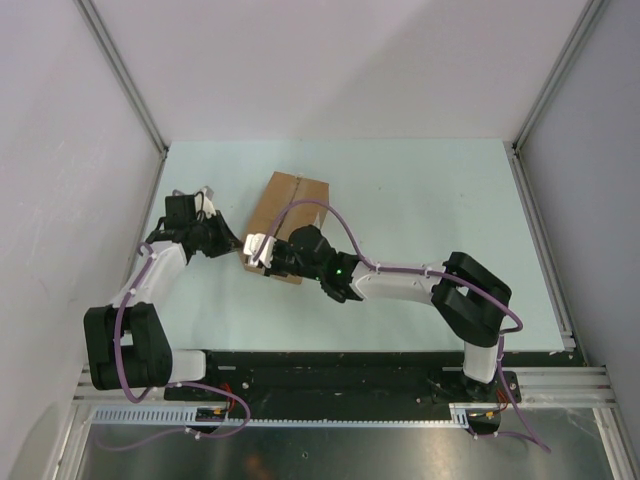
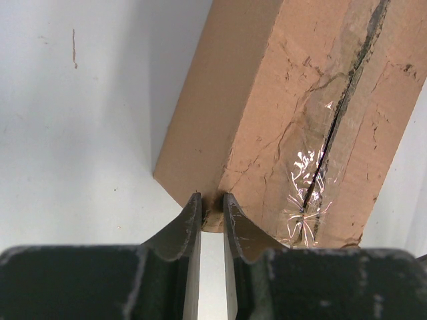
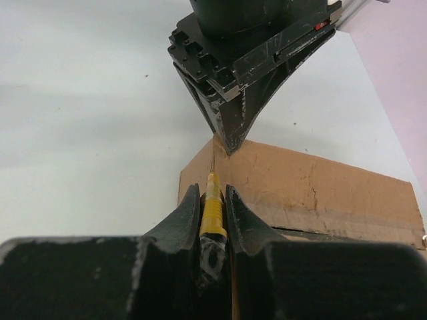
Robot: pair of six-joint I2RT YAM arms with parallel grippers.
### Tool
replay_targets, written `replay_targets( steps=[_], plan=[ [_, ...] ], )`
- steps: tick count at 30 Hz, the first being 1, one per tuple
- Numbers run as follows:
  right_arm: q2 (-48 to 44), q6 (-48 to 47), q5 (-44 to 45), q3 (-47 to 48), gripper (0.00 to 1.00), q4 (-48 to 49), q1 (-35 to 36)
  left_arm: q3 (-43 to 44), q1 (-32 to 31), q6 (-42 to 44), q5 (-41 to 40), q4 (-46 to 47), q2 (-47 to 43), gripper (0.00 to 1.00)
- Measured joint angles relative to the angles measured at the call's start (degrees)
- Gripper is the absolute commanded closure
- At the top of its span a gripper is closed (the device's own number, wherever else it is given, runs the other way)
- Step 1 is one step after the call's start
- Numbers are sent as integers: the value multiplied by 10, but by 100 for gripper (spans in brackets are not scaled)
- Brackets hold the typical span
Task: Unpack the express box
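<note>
Brown corrugated cardboard is seen in the express box (image 1: 291, 205), which is laid on the pale table (image 1: 430, 200) a little left of centre and turned at a slight angle to the table's edges. Its flaps are closed. In the left wrist view a dark centre seam (image 2: 353, 73) is seen running along the upper face, covered by clear tape (image 2: 313, 180) that is wrinkled and glinting near the close end. The cardboard around the seam is creased and scuffed.

The left gripper (image 2: 212, 203) is clamped on the near corner of the box: its two fingers are drawn almost together, with only the cardboard corner pinched between them. From the right wrist view the same gripper is seen coming down from above, its tips meeting on the box's corner.

The right gripper (image 3: 213, 193) is closed around a yellow knife (image 3: 213, 212), which is held upright between the fingers and pointed at the box. A thin blade-like tip is extended from the knife toward the pinched corner, just below the left gripper's tips; whether it is touching the cardboard cannot be told.

In the top view both grippers are brought together at the box's near left corner, the right arm stretched across the table from the right.
</note>
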Motion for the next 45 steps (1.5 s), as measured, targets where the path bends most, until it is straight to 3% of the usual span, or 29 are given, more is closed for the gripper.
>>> replay_targets(
  steps=[17,45],
  plan=[
    [0,-76,5,-2,100,-17,5,3,-1,2,2,7,8,100],
    [-55,-83,20,-61,100,-40,-12,15,-11,15,31,12,27,100]
  ],
)
